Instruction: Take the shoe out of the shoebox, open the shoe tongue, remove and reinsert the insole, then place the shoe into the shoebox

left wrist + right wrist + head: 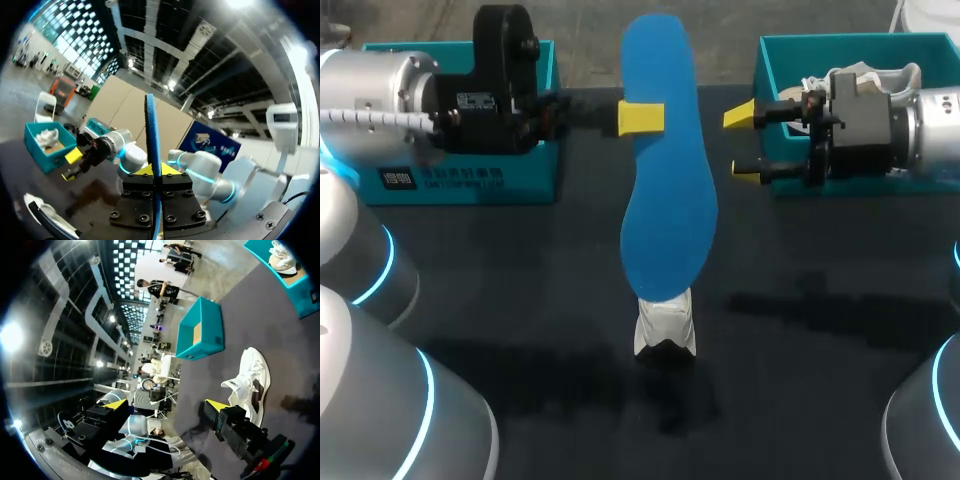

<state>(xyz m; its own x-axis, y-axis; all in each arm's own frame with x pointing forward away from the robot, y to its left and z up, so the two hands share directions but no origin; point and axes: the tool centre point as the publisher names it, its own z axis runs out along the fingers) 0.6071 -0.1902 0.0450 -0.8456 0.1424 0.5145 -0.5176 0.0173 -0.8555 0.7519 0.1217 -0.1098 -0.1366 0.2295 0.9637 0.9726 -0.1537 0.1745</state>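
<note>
worrying me first: the insole (665,170) is hanging from a pinch on one long edge only, so it could be swinging or sliding out of the left gripper (642,117) on any quick move.
causing that: the blue sheet is looking thin and bendy, and most of its length is sticking out unsupported on both sides of the grip.
worrying me next: the front end could be folding or catching on the collar while it is being fed in, because the shoe (666,331) is lying loose on the table (520,300) with nothing steadying it.
left gripper: it is clamping the insole between both fingers, and its wrist view is showing the sheet edge-on between them.
right gripper (742,143): its fingers are standing wide apart and holding nothing, hovering just beside the insole.
insole: it is showing bright blue, foot-shaped and plain, hanging in the air over the shoe and hiding most of it from above.
shoe: it is showing white with a darker patch near the opening, resting on the dark table between the left shoebox (470,185) and the right shoebox (780,60), outside both.
</note>
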